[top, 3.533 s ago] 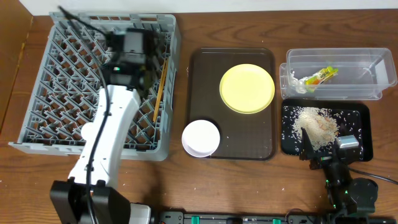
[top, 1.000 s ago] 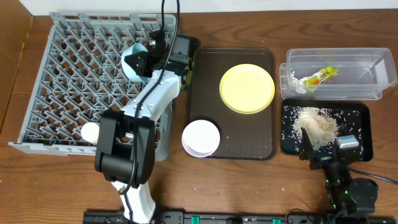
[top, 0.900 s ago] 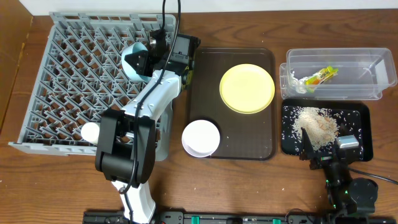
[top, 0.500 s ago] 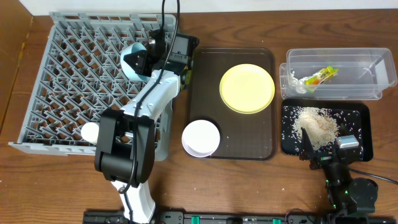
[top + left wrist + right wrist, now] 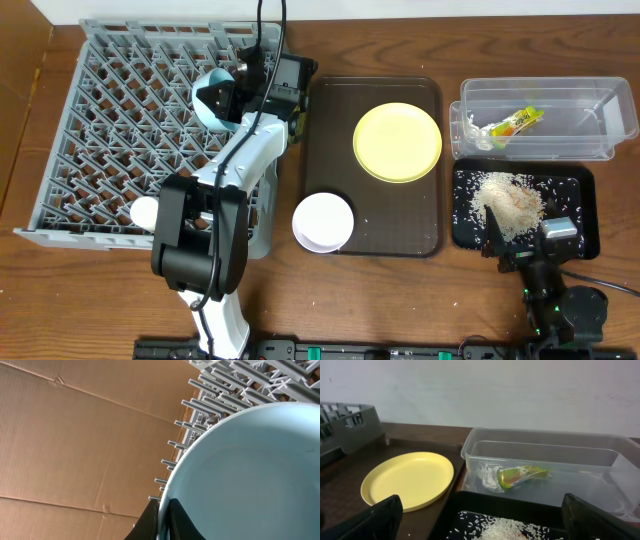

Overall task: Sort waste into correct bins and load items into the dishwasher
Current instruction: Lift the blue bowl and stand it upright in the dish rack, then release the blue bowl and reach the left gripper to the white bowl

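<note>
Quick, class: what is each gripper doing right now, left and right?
Left gripper: closed on the rim of the light blue bowl.
Right gripper: open, holding nothing.

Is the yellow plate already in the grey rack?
No, the yellow plate lies flat on the brown tray, right of the grey rack.

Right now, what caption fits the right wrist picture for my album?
A green-and-yellow snack wrapper lies in a clear rectangular plastic tub, next to a round pale yellow plate.
</note>
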Motion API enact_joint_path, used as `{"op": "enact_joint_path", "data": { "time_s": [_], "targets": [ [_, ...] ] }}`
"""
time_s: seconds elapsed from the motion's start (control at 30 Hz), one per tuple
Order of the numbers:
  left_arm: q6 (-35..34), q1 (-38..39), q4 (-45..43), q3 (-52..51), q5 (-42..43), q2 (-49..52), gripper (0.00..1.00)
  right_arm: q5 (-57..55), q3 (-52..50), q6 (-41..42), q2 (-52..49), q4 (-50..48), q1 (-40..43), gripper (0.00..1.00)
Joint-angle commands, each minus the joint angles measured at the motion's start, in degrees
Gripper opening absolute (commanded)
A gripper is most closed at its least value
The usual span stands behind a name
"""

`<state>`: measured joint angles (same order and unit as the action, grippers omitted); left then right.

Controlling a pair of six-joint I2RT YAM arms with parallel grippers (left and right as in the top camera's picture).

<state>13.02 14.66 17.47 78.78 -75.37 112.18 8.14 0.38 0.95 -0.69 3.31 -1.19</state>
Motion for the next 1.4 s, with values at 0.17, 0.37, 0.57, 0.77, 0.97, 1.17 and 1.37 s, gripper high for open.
{"op": "enact_joint_path", "data": {
  "time_s": [0.17, 0.37, 0.57, 0.77, 0.97, 1.17, 1.37],
  "targets": [
    [1.36, -1.4, -0.5, -0.87, -0.13, 1.46, 0.08, 0.26, -0.07, -0.37, 0.31, 0.17, 0.48, 0.99],
    [2.64, -2.51, -1.38, -0.87, -0.17, 1.46, 0.08, 0.26, -0.07, -0.37, 0.31, 0.17, 0.48, 0.99],
    [9.05, -1.97, -7.21, -0.87, -3.54, 1.46, 0.08, 0.26, -0.07, -0.37, 0.31, 0.17, 0.48, 0.99],
    [9.01, -1.33, -7.26, -0.94, -3.32, 1.95, 0.08, 0.26, -0.07, -0.37, 0.31, 0.17, 0.48, 0.99],
    [8.76, 0.85, -6.8, -1.97, -3.32, 3.56, 0.08, 0.26, -0.07, -0.37, 0.31, 0.17, 0.48, 0.99],
    [8.76, 4.28, -6.88, -2.51, -3.15, 3.58, 0.08, 0.26, -0.07, -0.37, 0.31, 0.17, 0.48, 0.99],
    [8.59, 6.29, -6.86, -2.51, -3.76, 3.54, 0.13, 0.26, -0.07, -0.37, 0.31, 0.17, 0.48, 0.99]
  ]
}}
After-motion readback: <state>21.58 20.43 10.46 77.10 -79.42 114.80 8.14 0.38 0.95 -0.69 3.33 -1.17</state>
